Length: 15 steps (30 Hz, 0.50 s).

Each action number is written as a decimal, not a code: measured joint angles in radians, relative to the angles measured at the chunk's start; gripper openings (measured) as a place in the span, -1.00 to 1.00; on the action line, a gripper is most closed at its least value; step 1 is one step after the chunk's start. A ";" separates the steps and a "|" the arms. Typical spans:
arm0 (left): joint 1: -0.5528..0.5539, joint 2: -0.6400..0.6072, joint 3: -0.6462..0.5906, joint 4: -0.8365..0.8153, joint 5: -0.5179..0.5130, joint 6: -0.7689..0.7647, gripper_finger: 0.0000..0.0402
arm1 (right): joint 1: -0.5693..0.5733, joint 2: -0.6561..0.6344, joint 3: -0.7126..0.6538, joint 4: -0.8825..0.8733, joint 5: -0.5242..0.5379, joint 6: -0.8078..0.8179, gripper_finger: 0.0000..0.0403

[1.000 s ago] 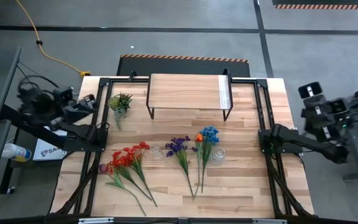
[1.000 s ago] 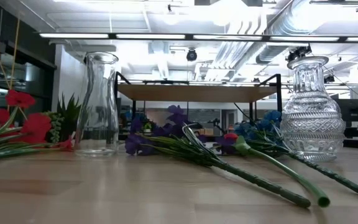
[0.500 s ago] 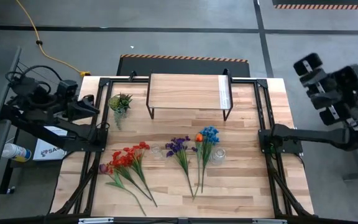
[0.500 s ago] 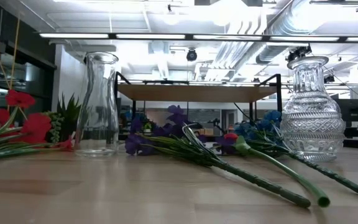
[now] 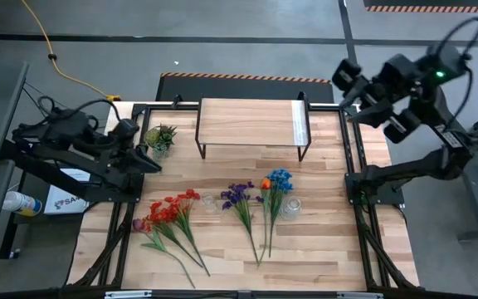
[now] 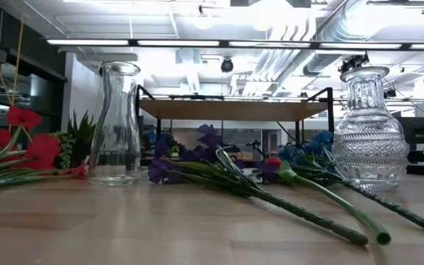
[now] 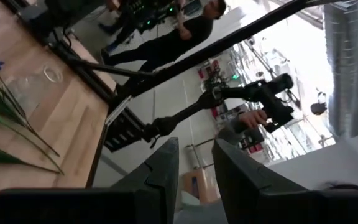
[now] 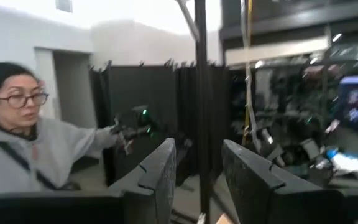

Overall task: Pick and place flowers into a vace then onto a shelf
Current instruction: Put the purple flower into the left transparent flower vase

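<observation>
Glass vases (image 5: pixel 290 208), seemingly two; three flower bunches (image 5: pixel 167 218); both pincers (image 5: pixel 151 160) parted, empty.

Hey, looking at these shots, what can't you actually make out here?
- Red flowers: low view, cut off by the picture's left edge.
- Two clear vases: high view, too small and see-through to tell their shape or whether anything is in them.
- Shelf legs: low view, mostly hidden behind the vases and blooms.
- Left gripper and right gripper: wrist views show the fingers apart with nothing between them; both face the room, not the table.
</observation>
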 joint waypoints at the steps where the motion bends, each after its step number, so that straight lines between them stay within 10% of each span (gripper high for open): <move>1: 0.000 0.011 0.010 -0.002 0.005 0.000 -0.32 | 0.000 0.016 0.017 -0.017 -0.015 0.000 -0.39; 15: 0.000 0.030 0.163 -0.494 -0.134 -0.014 -0.32 | 0.218 0.120 0.115 -0.234 0.044 -0.133 -0.39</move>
